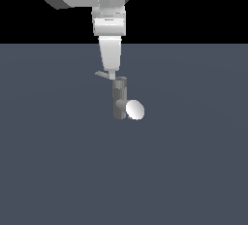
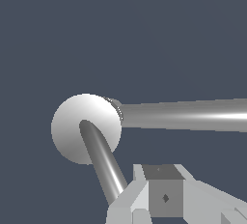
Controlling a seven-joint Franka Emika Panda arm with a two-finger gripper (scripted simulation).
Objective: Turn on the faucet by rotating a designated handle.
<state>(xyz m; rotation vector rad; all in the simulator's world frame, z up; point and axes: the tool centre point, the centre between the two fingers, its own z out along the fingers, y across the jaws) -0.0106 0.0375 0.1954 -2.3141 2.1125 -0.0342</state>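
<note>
The jaws [image 1: 112,75], whose state I cannot tell, sit atop the faucet [image 1: 119,100] beside its handle [image 1: 102,74]; push sideways steadily, staying near the handle's tip.

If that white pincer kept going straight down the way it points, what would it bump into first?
Probably the handle, the thin lever on top of the faucet. The pincer already sits right at it, though depth is hard to judge here.

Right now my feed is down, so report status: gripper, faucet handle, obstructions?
Gripper at handle, jaw state unclear. Faucet upright. No obstruction visible.
</note>
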